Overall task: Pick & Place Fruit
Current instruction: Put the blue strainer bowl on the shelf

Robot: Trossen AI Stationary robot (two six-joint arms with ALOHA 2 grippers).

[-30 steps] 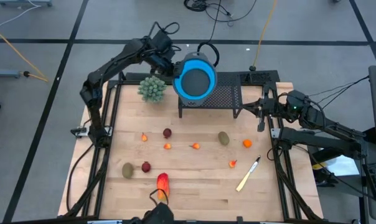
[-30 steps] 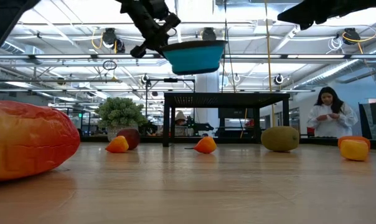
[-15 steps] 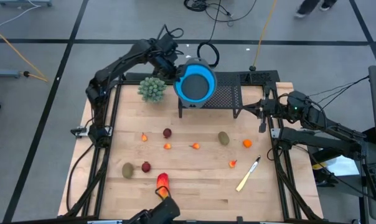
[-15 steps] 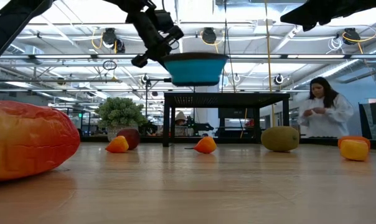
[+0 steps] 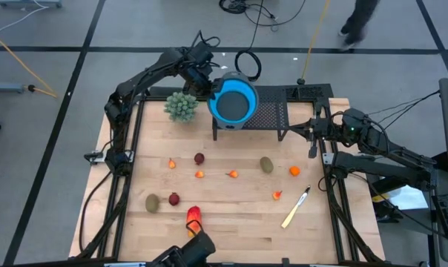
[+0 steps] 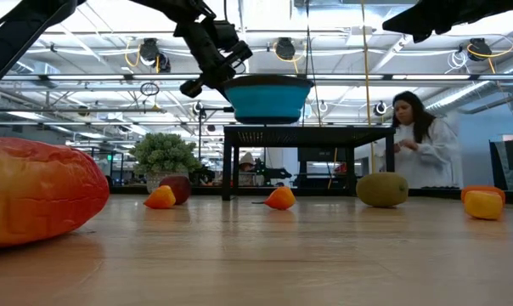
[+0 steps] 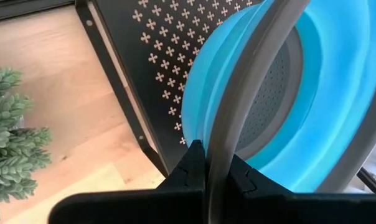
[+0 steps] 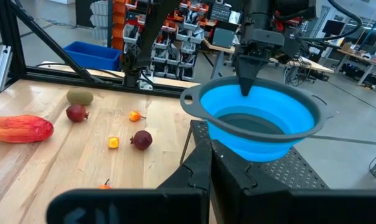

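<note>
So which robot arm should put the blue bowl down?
The left. Its gripper is shut on the round blue bowl's grey rim, above the black perforated stand. The right gripper waits at the table's right edge.

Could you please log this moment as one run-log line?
left gripper: shut on blue colander rim, held above black perforated stand | right gripper: shut, waiting at table's right edge | fruit: untouched on table

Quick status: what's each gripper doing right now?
Left gripper: shut on the blue colander by its grey rim, held above the black rack.
Right gripper: shut, empty, at the table's right edge.
</note>
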